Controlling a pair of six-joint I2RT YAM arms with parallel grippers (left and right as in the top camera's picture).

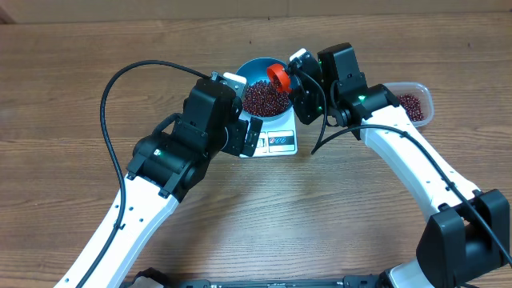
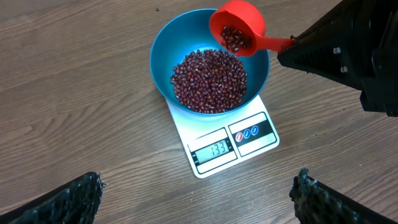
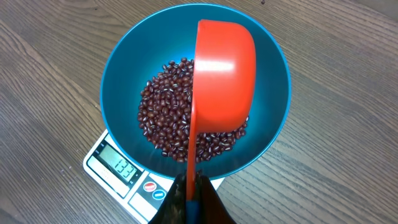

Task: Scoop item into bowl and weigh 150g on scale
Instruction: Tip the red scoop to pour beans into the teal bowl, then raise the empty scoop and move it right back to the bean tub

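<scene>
Right pincer (image 3: 191, 193) clamping scoop (image 3: 224, 74) — tilted over bowl (image 3: 118, 81) of beans (image 3: 161, 118), on scale (image 3: 102, 165)

"133" on display (image 2: 211, 150) of scale (image 2: 188, 134)

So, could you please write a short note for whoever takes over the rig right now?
Left claw: open, empty, facing the scale.
Right claw: shut on the handle of the red scoop, which is tilted over the blue bowl and not yet empty.
Bowl of beans sits on the scale; display reads 133.
Left: add a little more to reach 150; spare beans in the clear tub.
</scene>
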